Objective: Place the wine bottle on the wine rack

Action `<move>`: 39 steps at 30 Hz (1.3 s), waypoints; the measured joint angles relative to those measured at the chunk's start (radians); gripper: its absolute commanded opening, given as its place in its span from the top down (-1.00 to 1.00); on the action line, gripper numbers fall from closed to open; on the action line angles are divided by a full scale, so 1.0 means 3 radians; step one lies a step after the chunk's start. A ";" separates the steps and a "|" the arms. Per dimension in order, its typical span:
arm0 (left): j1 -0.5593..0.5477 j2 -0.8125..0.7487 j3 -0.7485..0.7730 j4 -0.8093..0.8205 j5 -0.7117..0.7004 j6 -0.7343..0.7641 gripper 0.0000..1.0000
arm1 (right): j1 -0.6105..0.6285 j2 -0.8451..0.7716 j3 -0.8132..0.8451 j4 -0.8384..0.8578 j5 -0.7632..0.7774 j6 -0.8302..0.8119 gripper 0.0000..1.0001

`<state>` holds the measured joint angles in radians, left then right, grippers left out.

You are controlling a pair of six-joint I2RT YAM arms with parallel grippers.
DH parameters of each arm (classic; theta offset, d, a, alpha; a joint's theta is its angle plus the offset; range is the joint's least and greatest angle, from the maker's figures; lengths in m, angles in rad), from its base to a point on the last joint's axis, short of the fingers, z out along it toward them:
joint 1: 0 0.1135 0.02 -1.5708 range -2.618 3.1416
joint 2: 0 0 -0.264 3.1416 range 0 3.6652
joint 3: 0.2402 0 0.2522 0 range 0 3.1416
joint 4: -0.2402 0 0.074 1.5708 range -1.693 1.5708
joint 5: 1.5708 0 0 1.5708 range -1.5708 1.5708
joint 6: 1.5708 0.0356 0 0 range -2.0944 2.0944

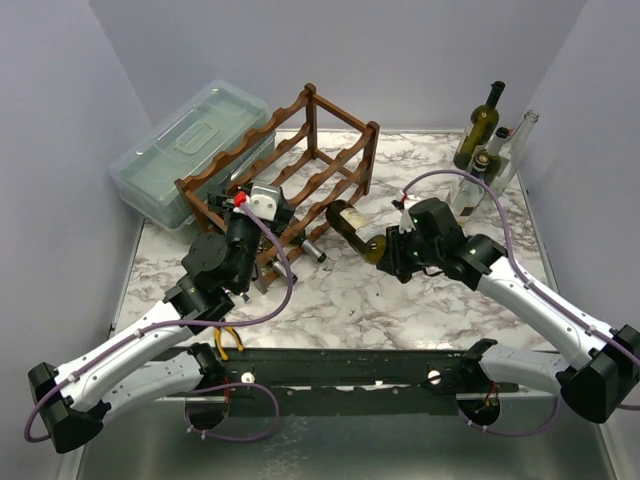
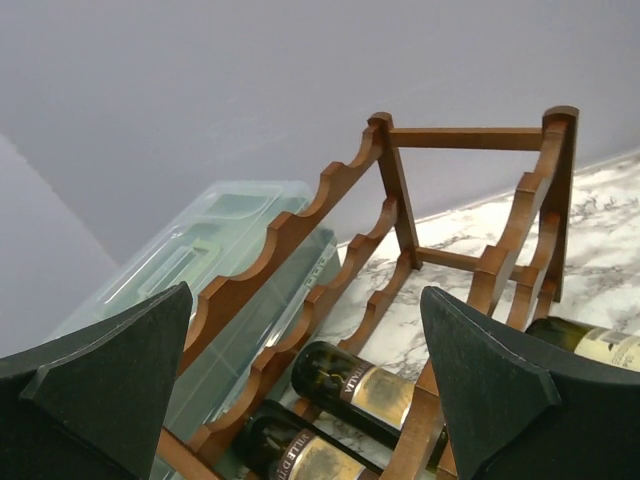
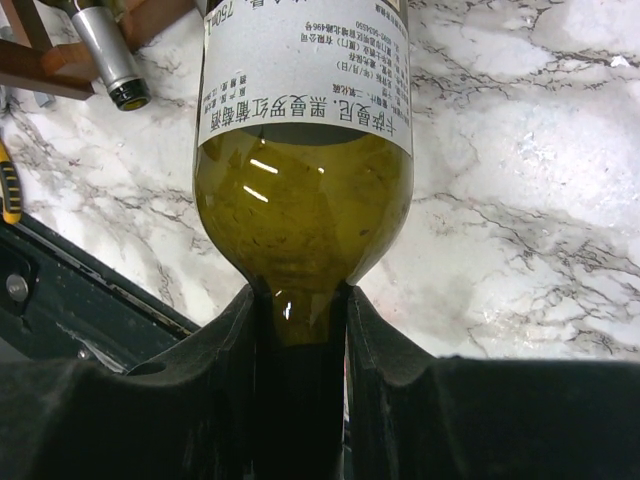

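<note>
Since the right fingers (image 1: 384,252) are clenched on the neck of the wine bottle (image 1: 350,222), its long axis runs away from them, base leading up-left toward the wine rack (image 1: 320,140). The base is just beside the rack's front, so this arm is best placed. The left fingers (image 1: 262,208), spread wide and empty, sit at the rack's near-left end. The marbled desk (image 1: 420,300) lies below, with spare bottles (image 1: 485,140) far right, a plastic box (image 1: 180,150) far left and grey walls (image 1: 400,50) behind.

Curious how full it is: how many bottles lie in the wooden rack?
2: one bottle low in the wine rack, a second bottle beside it, nearer the camera. Others may be hidden.
</note>
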<state>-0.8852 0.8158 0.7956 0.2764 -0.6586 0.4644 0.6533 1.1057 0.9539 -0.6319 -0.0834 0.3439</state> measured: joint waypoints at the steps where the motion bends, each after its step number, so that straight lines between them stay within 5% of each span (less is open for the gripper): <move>1: 0.0008 -0.0005 -0.0006 0.0038 -0.0056 0.0001 -0.94 | -0.0001 0.0024 -0.0001 0.0008 -0.0003 0.0001 0.99; 15: 0.0009 -0.0057 -0.0061 0.0172 -0.0192 0.0029 -0.92 | -0.0003 0.0340 -0.0126 0.0470 -0.0174 -0.0014 0.99; 39: 0.0009 -0.0164 -0.0106 0.0221 -0.0226 -0.0033 -0.88 | -0.0009 0.1522 -0.0571 0.2926 -0.0197 -0.0900 0.99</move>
<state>-0.8825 0.7666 0.7639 0.3428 -0.7265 0.4545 0.6506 1.5623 0.7826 0.2459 -0.1425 0.0738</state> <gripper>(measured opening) 0.944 0.336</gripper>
